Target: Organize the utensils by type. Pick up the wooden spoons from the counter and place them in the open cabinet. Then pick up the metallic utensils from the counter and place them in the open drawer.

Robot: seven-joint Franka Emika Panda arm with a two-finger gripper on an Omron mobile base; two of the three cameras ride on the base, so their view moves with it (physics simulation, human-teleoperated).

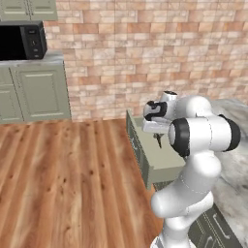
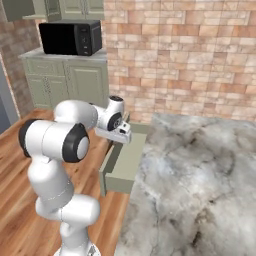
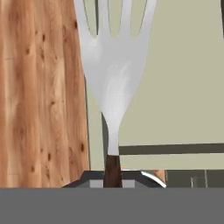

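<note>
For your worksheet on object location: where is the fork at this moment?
The fork is held by its dark handle in the shut gripper, handle end down over the open drawer beside the marbled counter.

Silvery fork (image 3: 114, 74), dark handle, pointing up over open drawer (image 3: 175, 87); wood floor (image 3: 39, 87) left.

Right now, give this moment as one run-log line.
gripper: shut on silvery dark-handled fork | position: over open sage-green drawer | fork: not yet released
</note>
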